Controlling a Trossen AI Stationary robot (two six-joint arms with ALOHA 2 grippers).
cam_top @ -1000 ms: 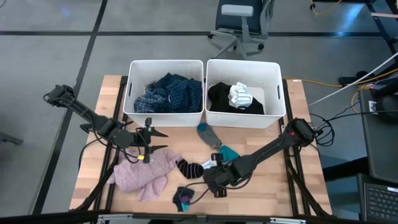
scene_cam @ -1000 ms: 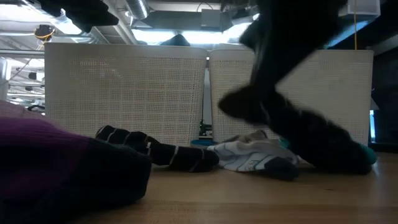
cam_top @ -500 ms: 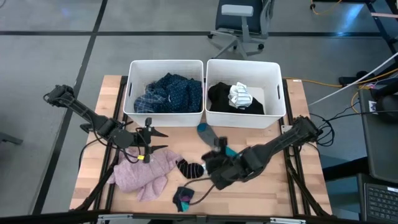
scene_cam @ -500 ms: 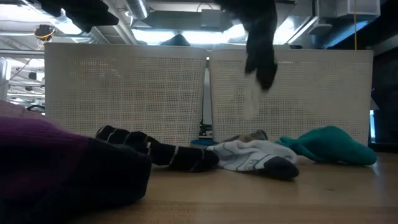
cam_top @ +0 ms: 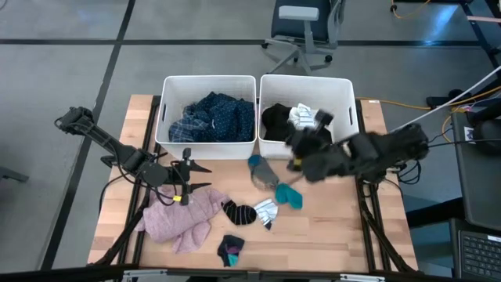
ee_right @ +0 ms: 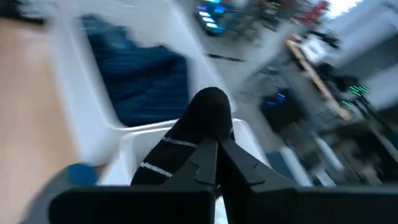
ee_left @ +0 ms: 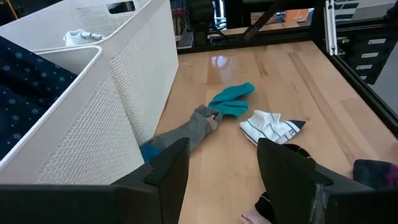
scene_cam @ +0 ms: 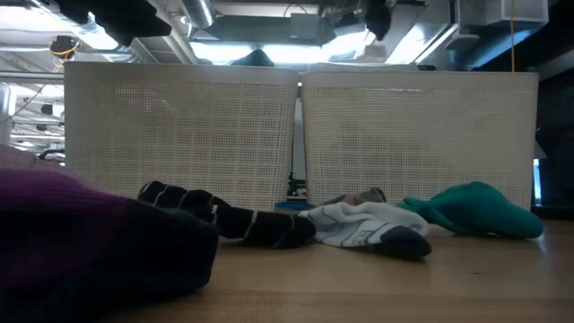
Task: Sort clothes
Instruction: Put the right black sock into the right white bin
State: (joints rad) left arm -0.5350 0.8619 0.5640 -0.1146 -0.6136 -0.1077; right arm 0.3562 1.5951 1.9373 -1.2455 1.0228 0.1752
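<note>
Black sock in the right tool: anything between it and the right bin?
Nothing visible. The right tool, shut on the black sock, is at the right bin's front wall; the opening is uncovered, holding only black and white clothes.

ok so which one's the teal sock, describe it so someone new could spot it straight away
Start at the right white bin and come down onto the wooden table in front of it. The teal sock lies there, crumpled, beside a grey sock and a white sock. It is the only bright teal piece.
</note>
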